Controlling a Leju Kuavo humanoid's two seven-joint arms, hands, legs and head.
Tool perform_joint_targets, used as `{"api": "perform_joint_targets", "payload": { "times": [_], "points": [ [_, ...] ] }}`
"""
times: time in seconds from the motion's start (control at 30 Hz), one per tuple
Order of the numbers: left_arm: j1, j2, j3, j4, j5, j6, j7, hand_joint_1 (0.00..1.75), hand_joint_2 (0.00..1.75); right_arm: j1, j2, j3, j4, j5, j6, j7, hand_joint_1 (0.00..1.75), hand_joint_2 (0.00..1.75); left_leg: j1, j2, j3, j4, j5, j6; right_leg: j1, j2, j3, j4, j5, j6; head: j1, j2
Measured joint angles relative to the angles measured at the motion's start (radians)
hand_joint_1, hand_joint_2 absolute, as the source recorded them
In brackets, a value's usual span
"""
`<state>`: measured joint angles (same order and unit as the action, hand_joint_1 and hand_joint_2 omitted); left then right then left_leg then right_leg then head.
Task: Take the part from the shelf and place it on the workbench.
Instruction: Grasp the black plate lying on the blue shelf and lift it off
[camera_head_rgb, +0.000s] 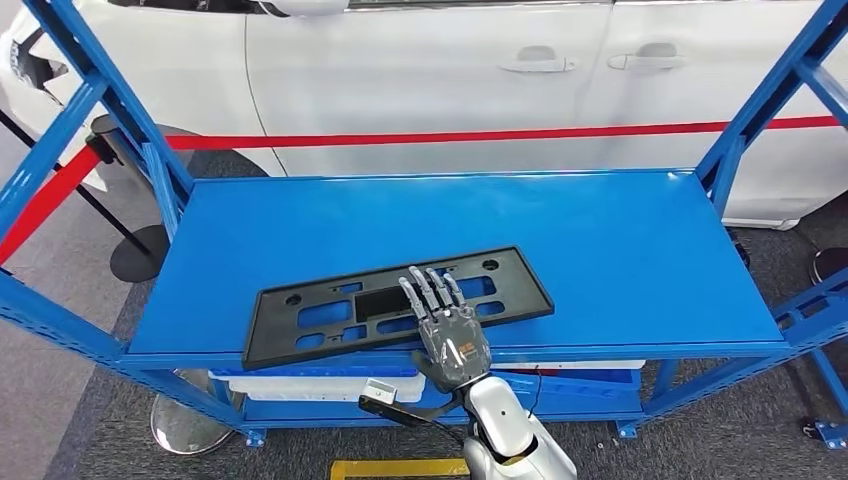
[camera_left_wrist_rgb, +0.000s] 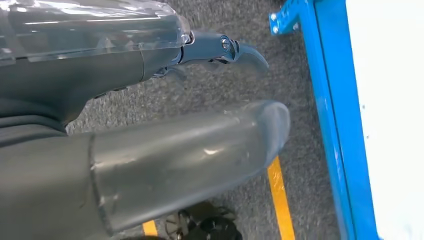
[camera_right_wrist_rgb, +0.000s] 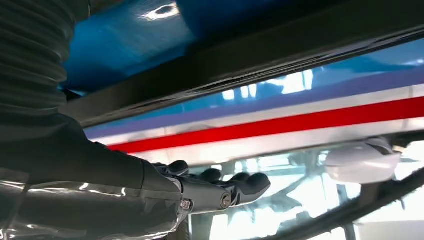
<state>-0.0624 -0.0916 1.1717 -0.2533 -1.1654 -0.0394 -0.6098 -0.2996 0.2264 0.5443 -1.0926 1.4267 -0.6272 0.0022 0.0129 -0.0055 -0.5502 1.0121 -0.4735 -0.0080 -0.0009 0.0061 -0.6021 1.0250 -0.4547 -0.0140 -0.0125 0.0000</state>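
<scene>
The part (camera_head_rgb: 400, 280) is a flat black plate frame with cut-outs, lying slanted at the front of the blue shelf (camera_head_rgb: 600, 250). My right hand (camera_head_rgb: 448, 330) reaches over its near edge. The fingers are stretched out straight above the part's middle and the thumb is down by the shelf's front edge. In the right wrist view the part (camera_right_wrist_rgb: 260, 52) is a dark band on the blue shelf (camera_right_wrist_rgb: 125, 45), and the right hand's fingers (camera_right_wrist_rgb: 220, 187) stand a little apart from it, holding nothing. My left hand (camera_left_wrist_rgb: 200, 140) hangs over the grey floor with thumb and fingers apart.
Blue uprights frame the shelf on both sides. Behind it are a white car (camera_head_rgb: 450, 60), a red barrier tape (camera_head_rgb: 450, 137) and a stanchion base (camera_head_rgb: 140, 255). White bins (camera_head_rgb: 300, 385) sit on the lower shelf. A yellow line (camera_left_wrist_rgb: 280, 200) marks the floor beside the shelf's foot (camera_left_wrist_rgb: 330, 100).
</scene>
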Motion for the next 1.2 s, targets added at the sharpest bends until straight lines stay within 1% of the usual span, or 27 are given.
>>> {"api": "perform_joint_targets", "payload": {
  "times": [0.07, 0.1, 0.17, 0.2, 0.23, 0.27, 0.3, 0.33, 0.37, 0.4, 0.43, 0.5, 0.53, 0.57, 0.6, 0.7, 0.73, 0.77, 0.8, 0.87, 0.9, 0.93, 1.03, 1.07, 1.1, 1.13, 1.2],
  "points": [
    [-0.001, -0.002, -0.001, 0.0, -0.006, 0.0, 0.001, 0.0, 0.0, -0.019, 0.006, -0.002, 0.019, -0.002, 0.0, 0.007, 0.0, 1.75, 0.001, 0.001, -0.004, 0.02, -0.018, -0.01, -0.004, 0.0, 0.006, -0.008, 0.002, -0.011, -0.001, 0.0],
    [-0.002, -0.002, -0.001, 0.001, -0.009, 0.0, 0.002, 0.0, 0.0, -0.027, 0.009, -0.003, 0.027, -0.003, 0.0, 0.009, 0.0, 1.75, 0.002, 0.001, -0.019, 0.058, -0.041, -0.014, -0.006, 0.0, 0.009, -0.011, 0.003, -0.016, -0.004, 0.0],
    [-0.002, -0.003, -0.001, 0.001, -0.013, 0.002, 0.001, 0.0, 0.0, -0.04, 0.014, -0.005, 0.046, -0.004, 0.0, 0.016, 0.0, 1.75, 0.003, 0.002, -0.081, 0.19, -0.104, -0.021, -0.005, -0.001, 0.011, -0.012, 0.001, -0.022, -0.009, 0.0],
    [-0.001, -0.002, -0.002, 0.001, -0.016, 0.003, 0.0, 0.0, 0.0, -0.046, 0.015, -0.007, 0.059, -0.005, 0.0, 0.021, 0.0, 1.75, 0.003, 0.002, -0.114, 0.252, -0.124, -0.022, -0.003, -0.002, 0.012, -0.011, 0.0, -0.023, -0.01, 0.0],
    [-0.001, -0.002, -0.002, 0.001, -0.019, 0.003, 0.0, 0.0, 0.0, -0.052, 0.015, -0.011, 0.074, -0.006, 0.0, 0.025, 0.0, 1.75, 0.003, 0.002, -0.134, 0.286, -0.127, -0.022, -0.001, -0.001, 0.012, -0.01, -0.001, -0.025, -0.01, 0.0],
    [0.0, -0.003, -0.003, 0.001, -0.022, 0.004, -0.001, 0.0, 0.0, -0.062, 0.016, -0.015, 0.089, -0.007, 0.0, 0.029, 0.0, 1.75, 0.002, 0.002, -0.136, 0.281, -0.109, -0.02, 0.0, -0.001, 0.013, -0.008, -0.002, -0.026, -0.01, 0.0],
    [0.0, -0.003, -0.003, 0.001, -0.025, 0.004, -0.002, 0.0, 0.0, -0.072, 0.018, -0.019, 0.103, -0.008, -0.001, 0.032, 0.0, 1.75, 0.002, 0.002, -0.118, 0.234, -0.073, -0.017, 0.002, 0.0, 0.016, -0.007, -0.004, -0.026, -0.01, 0.0],
    [-0.001, -0.002, -0.004, 0.001, -0.027, 0.004, -0.002, 0.0, 0.0, -0.083, 0.02, -0.023, 0.116, -0.009, -0.002, 0.035, 0.0, 1.75, 0.001, 0.002, -0.087, 0.161, -0.033, -0.011, 0.003, 0.001, 0.019, -0.006, -0.006, -0.025, -0.01, 0.0],
    [-0.002, -0.002, -0.006, 0.002, -0.03, 0.003, -0.002, 0.0, 0.0, -0.094, 0.023, -0.027, 0.129, -0.009, -0.003, 0.039, 0.0, 1.75, -0.001, 0.002, -0.057, 0.092, -0.004, -0.005, 0.006, 0.002, 0.021, -0.005, -0.008, -0.024, -0.01, 0.0],
    [-0.004, -0.002, -0.007, 0.002, -0.032, 0.003, -0.003, 0.0, 0.0, -0.104, 0.025, -0.031, 0.143, -0.009, -0.005, 0.043, 0.21, 1.75, -0.004, 0.002, -0.034, 0.041, 0.013, 0.001, 0.007, 0.003, 0.021, -0.004, -0.009, -0.02, -0.01, 0.0],
    [-0.005, -0.002, -0.008, 0.002, -0.034, 0.003, -0.003, 0.0, 0.0, -0.115, 0.027, -0.035, 0.159, -0.008, -0.006, 0.049, 0.63, 1.75, -0.007, 0.001, -0.023, 0.014, 0.018, 0.006, 0.008, 0.003, 0.02, -0.004, -0.01, -0.016, -0.009, 0.0],
    [-0.007, -0.002, -0.011, 0.002, -0.041, 0.003, -0.003, 0.0, 0.0, -0.139, 0.03, -0.045, 0.196, -0.004, -0.005, 0.061, 1.47, 1.75, -0.009, 0.0, -0.02, 0.006, 0.019, 0.015, 0.007, 0.003, 0.019, -0.006, -0.007, -0.006, -0.009, 0.0],
    [-0.007, -0.002, -0.014, 0.002, -0.045, 0.003, -0.002, 0.0, 0.0, -0.152, 0.031, -0.05, 0.216, 0.0, -0.002, 0.067, 1.68, 1.75, -0.007, 0.0, -0.019, 0.0, 0.023, 0.02, 0.007, 0.003, 0.019, -0.004, -0.009, -0.001, -0.009, 0.0],
    [-0.007, -0.002, -0.016, 0.002, -0.049, 0.003, -0.002, 0.0, 0.0, -0.164, 0.032, -0.054, 0.235, 0.006, 0.003, 0.071, 1.68, 1.75, -0.004, 0.001, -0.016, -0.007, 0.027, 0.027, 0.007, 0.002, 0.014, 0.008, -0.019, 0.005, -0.008, 0.0],
    [-0.008, -0.003, -0.019, 0.002, -0.051, 0.004, -0.001, 0.0, 0.0, -0.176, 0.032, -0.057, 0.253, 0.011, 0.007, 0.075, 1.67, 1.75, -0.001, 0.003, -0.014, -0.013, 0.031, 0.033, 0.006, 0.001, 0.0, 0.04, -0.04, 0.01, -0.006, 0.0],
    [-0.008, -0.003, -0.024, 0.002, -0.052, 0.005, 0.003, 0.0, 0.0, -0.191, 0.031, -0.067, 0.299, 0.016, 0.01, 0.078, 1.66, 1.75, 0.0, 0.005, -0.015, -0.017, 0.034, 0.039, -0.001, 0.0, -0.09, 0.221, -0.127, 0.021, -0.001, 0.0],
    [-0.007, -0.003, -0.024, 0.002, -0.052, 0.005, 0.005, 0.0, 0.0, -0.192, 0.03, -0.07, 0.311, 0.017, 0.01, 0.078, 1.66, 1.75, 0.0, 0.005, -0.015, -0.016, 0.034, 0.038, -0.003, -0.001, -0.111, 0.261, -0.136, 0.024, -0.001, 0.0],
    [-0.007, -0.003, -0.024, 0.003, -0.052, 0.006, 0.007, 0.0, 0.0, -0.194, 0.03, -0.072, 0.321, 0.018, 0.01, 0.078, 1.65, 1.75, 0.0, 0.005, -0.014, -0.016, 0.033, 0.038, -0.006, -0.001, -0.115, 0.267, -0.124, 0.025, -0.001, 0.0],
    [-0.007, -0.003, -0.024, 0.003, -0.052, 0.006, 0.009, 0.0, 0.0, -0.197, 0.03, -0.073, 0.328, 0.021, 0.011, 0.078, 1.65, 1.75, 0.001, 0.004, -0.012, -0.015, 0.032, 0.036, -0.009, -0.001, -0.099, 0.231, -0.095, 0.026, 0.0, 0.0],
    [-0.007, -0.004, -0.024, 0.004, -0.052, 0.006, 0.011, 0.0, 0.0, -0.205, 0.03, -0.075, 0.338, 0.028, 0.014, 0.079, 1.64, 1.75, -0.001, 0.003, -0.008, -0.013, 0.028, 0.031, -0.011, -0.003, -0.031, 0.093, -0.027, 0.022, 0.0, 0.0],
    [-0.007, -0.004, -0.024, 0.004, -0.052, 0.006, 0.012, 0.0, 0.0, -0.21, 0.03, -0.075, 0.342, 0.031, 0.015, 0.08, 1.64, 1.75, -0.003, 0.001, -0.008, -0.01, 0.026, 0.026, -0.01, -0.004, -0.004, 0.036, -0.008, 0.019, 0.0, 0.0],
    [-0.007, -0.004, -0.024, 0.004, -0.052, 0.006, 0.013, 0.0, 0.0, -0.213, 0.03, -0.076, 0.345, 0.033, 0.016, 0.08, 1.64, 1.75, -0.004, 0.001, -0.008, -0.008, 0.024, 0.021, -0.008, -0.004, 0.012, 0.002, 0.0, 0.016, -0.001, 0.0],
    [-0.007, -0.004, -0.024, 0.005, -0.053, 0.006, 0.014, 0.0, 0.0, -0.221, 0.029, -0.079, 0.35, 0.033, 0.018, 0.08, 1.64, 1.75, -0.002, 0.0, -0.007, -0.007, 0.021, 0.003, -0.005, -0.004, 0.019, -0.015, 0.0, 0.001, -0.002, 0.0],
    [-0.007, -0.005, -0.024, 0.006, -0.053, 0.006, 0.014, 0.0, 0.0, -0.223, 0.028, -0.08, 0.35, 0.033, 0.02, 0.08, 1.64, 1.75, 0.0, 0.0, -0.01, 0.003, 0.012, -0.002, -0.006, -0.005, 0.022, -0.019, 0.002, -0.006, -0.003, 0.0],
    [-0.007, -0.005, -0.024, 0.007, -0.053, 0.006, 0.014, 0.0, 0.0, -0.225, 0.028, -0.081, 0.351, 0.033, 0.022, 0.08, 1.63, 1.75, 0.001, 0.001, -0.021, 0.03, -0.007, -0.007, -0.009, -0.006, 0.025, -0.022, 0.004, -0.011, -0.004, 0.0],
    [-0.007, -0.006, -0.024, 0.007, -0.053, 0.006, 0.014, 0.0, 0.0, -0.225, 0.027, -0.082, 0.352, 0.033, 0.024, 0.08, 1.61, 1.75, 0.003, 0.001, -0.041, 0.077, -0.035, -0.012, -0.011, -0.008, 0.027, -0.025, 0.006, -0.016, -0.007, 0.0],
    [-0.006, -0.006, -0.024, 0.008, -0.053, 0.006, 0.014, 0.0, 0.0, -0.224, 0.026, -0.084, 0.355, 0.033, 0.025, 0.079, 1.61, 1.75, 0.005, 0.001, -0.101, 0.21, -0.098, -0.019, -0.01, -0.008, 0.026, -0.025, 0.005, -0.019, -0.01, 0.0]
  ]
}}
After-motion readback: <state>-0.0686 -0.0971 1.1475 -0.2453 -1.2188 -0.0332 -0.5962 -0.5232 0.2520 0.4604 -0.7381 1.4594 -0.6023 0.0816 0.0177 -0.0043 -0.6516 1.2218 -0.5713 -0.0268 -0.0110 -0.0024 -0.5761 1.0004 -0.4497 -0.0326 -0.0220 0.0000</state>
